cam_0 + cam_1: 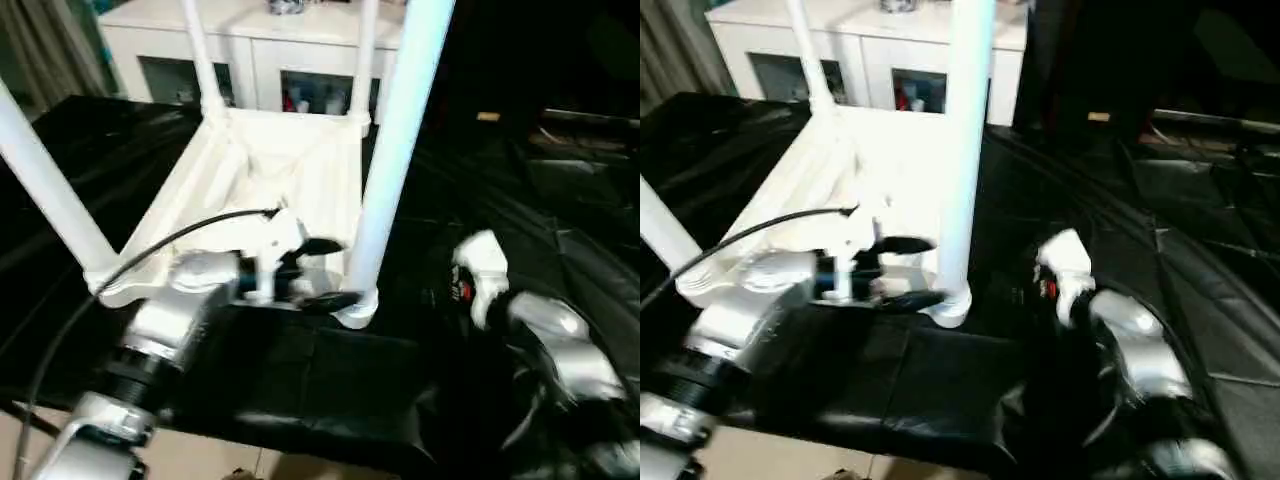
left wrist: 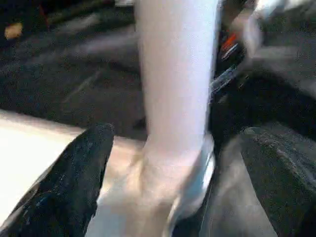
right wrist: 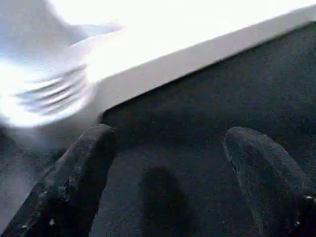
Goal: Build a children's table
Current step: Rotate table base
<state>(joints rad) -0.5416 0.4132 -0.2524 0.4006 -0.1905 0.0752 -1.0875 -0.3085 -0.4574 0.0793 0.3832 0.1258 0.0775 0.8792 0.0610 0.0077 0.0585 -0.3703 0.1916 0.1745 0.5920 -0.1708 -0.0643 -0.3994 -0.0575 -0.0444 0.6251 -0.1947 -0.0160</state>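
The children's table lies upside down on a black cover: its white tabletop (image 1: 270, 170) shows its ribbed underside, and several white legs stand up from the corner sockets. The front right leg (image 1: 400, 130) rises tall from its socket (image 1: 357, 308). My left gripper (image 1: 330, 272) is open, one black finger on each side of that leg's base (image 2: 173, 163), with small gaps. My right gripper (image 3: 168, 133) is open over the black cover, holding nothing, just right of the tabletop's edge (image 3: 197, 54). Its white wrist (image 1: 480, 262) sits right of the front right leg.
A white glass-door cabinet (image 1: 270, 45) stands behind the table. The black cover (image 1: 330, 380) drapes in folds over the work surface and ends at the front edge, with tan floor (image 1: 200, 455) below. A black cable (image 1: 150, 250) runs along my left forearm.
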